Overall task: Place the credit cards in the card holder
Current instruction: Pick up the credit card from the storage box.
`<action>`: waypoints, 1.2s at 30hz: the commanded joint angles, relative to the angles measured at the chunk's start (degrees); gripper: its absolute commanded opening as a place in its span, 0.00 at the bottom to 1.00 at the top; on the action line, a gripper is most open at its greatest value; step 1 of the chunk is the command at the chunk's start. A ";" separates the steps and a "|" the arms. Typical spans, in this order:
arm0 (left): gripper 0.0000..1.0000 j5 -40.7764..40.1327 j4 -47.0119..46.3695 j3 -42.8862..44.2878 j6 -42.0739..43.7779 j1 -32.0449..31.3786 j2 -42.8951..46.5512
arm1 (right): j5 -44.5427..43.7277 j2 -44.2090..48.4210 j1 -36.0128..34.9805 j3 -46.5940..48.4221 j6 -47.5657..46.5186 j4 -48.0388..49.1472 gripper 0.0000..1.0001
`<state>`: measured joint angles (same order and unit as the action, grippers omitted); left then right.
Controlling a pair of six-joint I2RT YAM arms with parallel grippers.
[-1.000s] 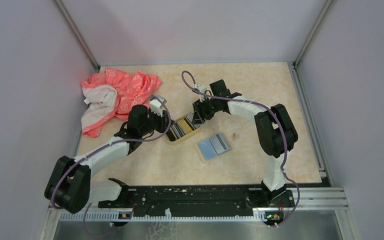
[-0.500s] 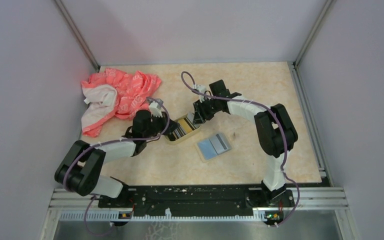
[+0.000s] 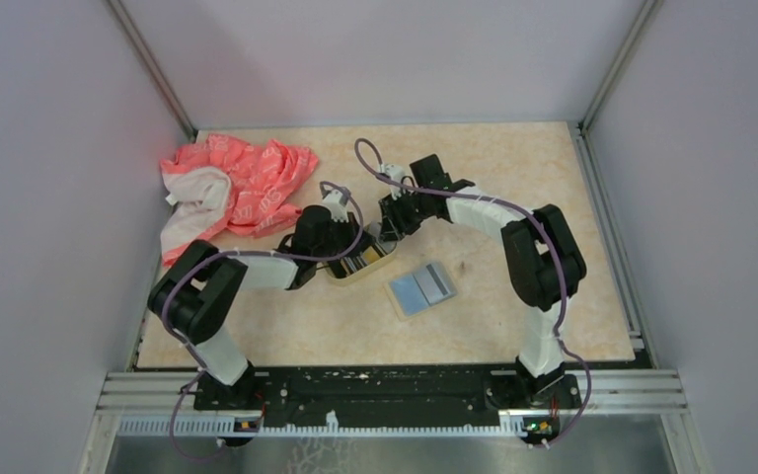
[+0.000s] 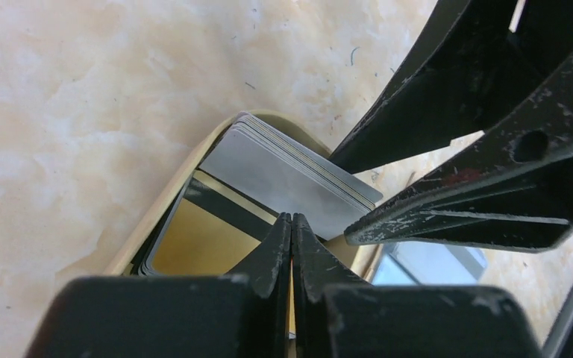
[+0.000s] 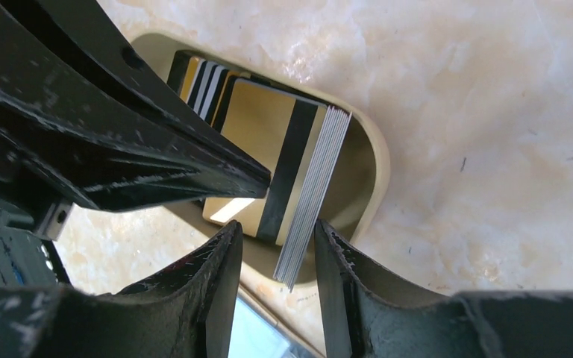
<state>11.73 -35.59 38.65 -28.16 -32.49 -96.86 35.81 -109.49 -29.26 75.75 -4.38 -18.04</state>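
Now left pincer (image 4: 291,221) closed; right pincer (image 5: 277,230) straddles credit cards (image 5: 312,190) in card holder (image 5: 380,173).

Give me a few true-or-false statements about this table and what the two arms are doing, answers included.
1. The left end effector is shut, with nothing between its fingers. True.
2. The card holder is empty. False: a stack of cards leans inside it.
3. Loose cards lie on the table beside the holder. True.
4. The pink cloth covers the holder. False: it lies apart, toward the table's far left corner.
5. The right end effector has one finger on each side of the stack's edge. True.
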 commanded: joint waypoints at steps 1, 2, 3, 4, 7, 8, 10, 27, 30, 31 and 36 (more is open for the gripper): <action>0.02 -3.71 -1.18 1.86 2.24 -0.60 -1.72 | -1.02 -1.89 -1.53 4.51 0.16 -1.01 0.41; 0.02 -4.03 -1.34 1.73 2.31 -0.61 -1.98 | -1.27 -2.31 -1.72 5.07 0.16 -1.42 0.41; 0.01 -4.24 -1.70 1.55 2.24 -0.58 -2.18 | -1.60 -2.69 -1.85 5.64 0.16 -2.05 0.41; 0.01 -4.28 -2.31 1.17 2.12 -0.61 -2.38 | -1.90 -3.15 -1.86 6.23 0.16 -2.90 0.41; 0.00 -4.84 -4.01 0.07 1.47 -0.56 -2.53 | -2.58 -4.53 -1.93 7.33 0.08 -4.21 0.41; 0.00 -5.10 -4.88 -0.35 1.07 -0.56 -2.54 | -2.90 -4.83 -1.99 7.51 0.03 -4.55 0.41; 0.00 -5.82 -6.52 -1.68 0.14 -0.60 -2.50 | -3.26 -5.55 -2.03 7.86 -0.09 -5.07 0.42; 0.00 -5.11 -18.25 -9.21 -2.25 -0.64 -2.26 | -3.56 -8.54 -2.12 10.99 0.23 -8.62 0.44; 0.00 -5.07 -17.65 -8.68 -2.12 -0.92 -2.73 | -2.88 -8.47 -2.00 11.13 0.38 -9.05 0.44; 0.00 -5.05 -17.34 -8.47 -2.03 -0.98 -2.80 | -2.41 -8.32 -1.84 11.10 0.61 -9.11 0.44; 0.00 -5.00 -17.08 -8.40 -1.81 -1.39 -2.83 | 1.09 -7.06 -0.41 10.85 1.45 -8.87 0.42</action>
<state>6.44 -50.63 30.24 -30.00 -33.34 -99.09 34.72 -116.90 -30.63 84.53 -3.84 -26.00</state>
